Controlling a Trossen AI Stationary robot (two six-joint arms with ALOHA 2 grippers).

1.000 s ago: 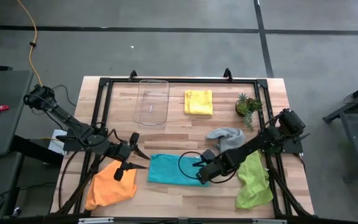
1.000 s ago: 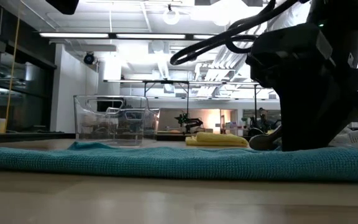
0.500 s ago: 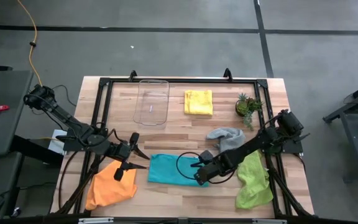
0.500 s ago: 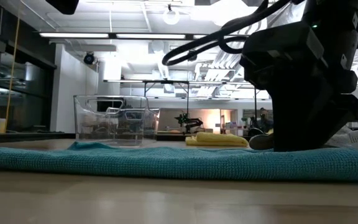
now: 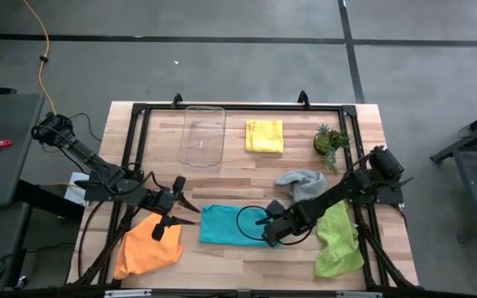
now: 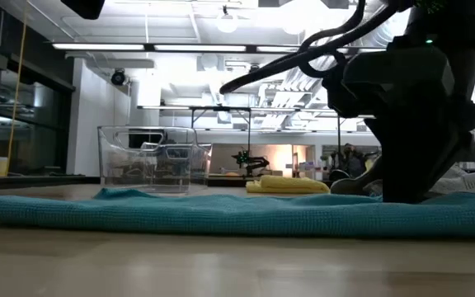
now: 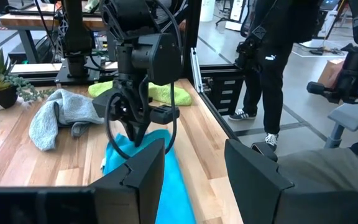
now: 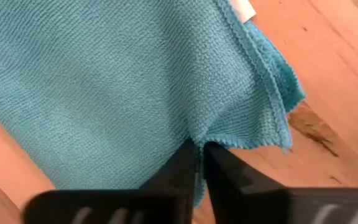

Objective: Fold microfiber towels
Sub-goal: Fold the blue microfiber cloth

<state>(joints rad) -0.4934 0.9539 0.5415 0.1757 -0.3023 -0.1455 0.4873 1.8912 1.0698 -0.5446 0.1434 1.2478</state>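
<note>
Teal-blue towel [image 8: 117,81] edge seemingly pinched in right gripper [image 8: 199,163].

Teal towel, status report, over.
Right gripper shut on teal towel edge. Left gripper open, waiting above orange towel. Nothing in the way.

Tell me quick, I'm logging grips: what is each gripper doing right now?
Left gripper: open, holding nothing, beside the orange towel.
Right gripper: shut on the teal towel, pinching its edge.
</note>
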